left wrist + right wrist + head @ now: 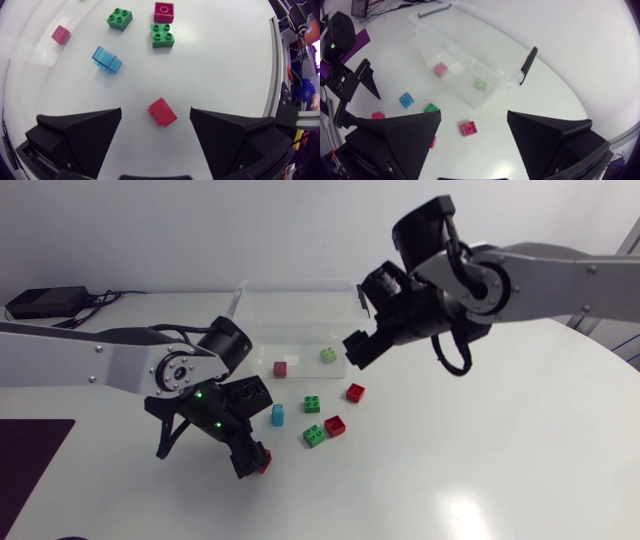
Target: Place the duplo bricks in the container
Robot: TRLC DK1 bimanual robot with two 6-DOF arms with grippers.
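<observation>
A clear plastic container (pixel 300 305) stands at the back of the table. Inside it lie a pink brick (pixel 280 368) and a light green brick (pixel 328 355). My right gripper (pixel 358 346) hangs open and empty over the table in front of the container's right end; from it I see the light green brick (pixel 481 83) and the pink one (pixel 441 69) in the container (pixel 492 47). My left gripper (pixel 155 111) is open, low over the table, with a red brick (pixel 162 112) lying untouched between its fingers. That red brick (pixel 263 462) shows at the gripper's tip.
Loose bricks lie on the table in front of the container: a blue one (pixel 278 415), two green ones (pixel 313 404) (pixel 315 436) and two red ones (pixel 355 392) (pixel 334 425). A black box with cables (pixel 45 302) sits at the back left.
</observation>
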